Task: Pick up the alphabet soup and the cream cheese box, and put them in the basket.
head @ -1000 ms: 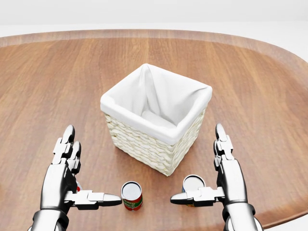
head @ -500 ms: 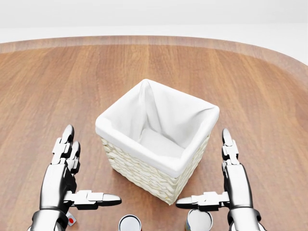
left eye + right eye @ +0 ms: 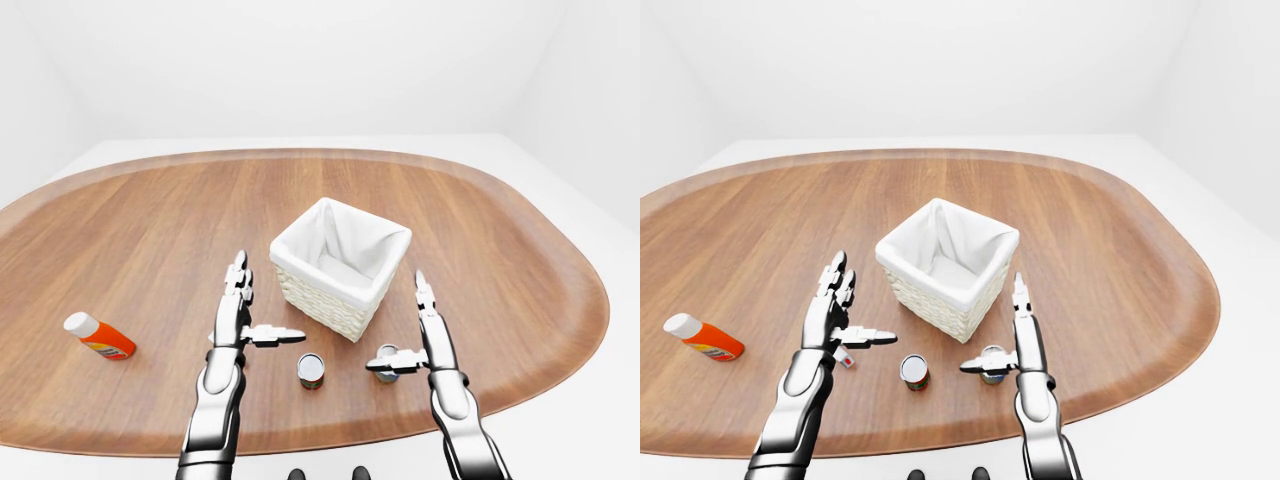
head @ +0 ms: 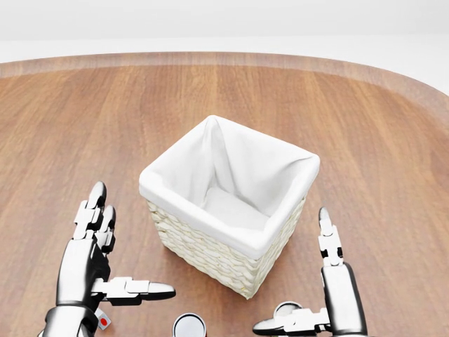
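With nothing yet in the basket (image 3: 340, 262), the right hand (image 3: 432, 345), fingers spread, hovers beside a can (image 3: 991, 363), which it must next grasp.

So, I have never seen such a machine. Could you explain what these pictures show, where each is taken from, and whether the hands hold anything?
These are simulator renders from three cameras on a humanoid robot's head, looking over its own arms: one head view and two eye views that are nearly alike. The metal left hand and right hand have five fingers each; both are open and hold nothing. They hover above a wooden table. On it stands a woven basket with a white lining, with nothing visible inside. Nearer the robot stand two cans: one with a red label, and another partly hidden under the right thumb. At the left of the eye views lies an orange bottle. A small box peeks out beside the left hand.
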Controlling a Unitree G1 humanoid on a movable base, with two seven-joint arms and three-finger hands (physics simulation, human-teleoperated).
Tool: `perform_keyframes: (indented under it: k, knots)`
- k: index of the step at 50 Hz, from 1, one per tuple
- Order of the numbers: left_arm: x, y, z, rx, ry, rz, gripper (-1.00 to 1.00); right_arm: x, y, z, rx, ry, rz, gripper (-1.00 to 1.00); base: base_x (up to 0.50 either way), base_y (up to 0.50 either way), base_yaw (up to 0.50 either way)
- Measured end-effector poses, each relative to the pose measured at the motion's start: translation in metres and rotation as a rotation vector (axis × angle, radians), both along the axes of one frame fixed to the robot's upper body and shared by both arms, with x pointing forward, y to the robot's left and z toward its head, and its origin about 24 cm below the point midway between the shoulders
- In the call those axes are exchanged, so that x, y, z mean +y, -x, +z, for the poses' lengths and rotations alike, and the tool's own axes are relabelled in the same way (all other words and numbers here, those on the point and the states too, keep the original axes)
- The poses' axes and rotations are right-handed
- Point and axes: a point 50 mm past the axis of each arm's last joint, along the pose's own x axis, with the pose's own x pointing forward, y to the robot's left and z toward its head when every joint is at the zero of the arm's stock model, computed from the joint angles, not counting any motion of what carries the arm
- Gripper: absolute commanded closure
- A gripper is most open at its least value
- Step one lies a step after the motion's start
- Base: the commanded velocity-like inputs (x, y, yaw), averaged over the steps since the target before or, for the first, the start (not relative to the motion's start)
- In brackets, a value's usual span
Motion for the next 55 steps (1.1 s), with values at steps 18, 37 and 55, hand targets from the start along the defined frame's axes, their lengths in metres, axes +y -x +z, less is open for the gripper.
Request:
perform_keyframes:
  k: [18,37,55]
  knots:
    - [0.002,-0.001,0.000,0.000,0.003,0.007,-1.00,0.001,0.004,-0.026,0.055,0.018,-0.001,-1.00,0.00,0.00,0.00]
    - [0.004,-0.002,0.000,0.001,0.008,0.013,-1.00,-0.006,0.003,-0.085,0.312,0.050,-0.059,-1.00,0.00,0.00,0.00]
    - [0.005,-0.002,0.000,0.002,0.012,0.019,-1.00,-0.005,-0.006,-0.111,0.464,0.084,-0.060,1.00,0.00,0.00,0.00]
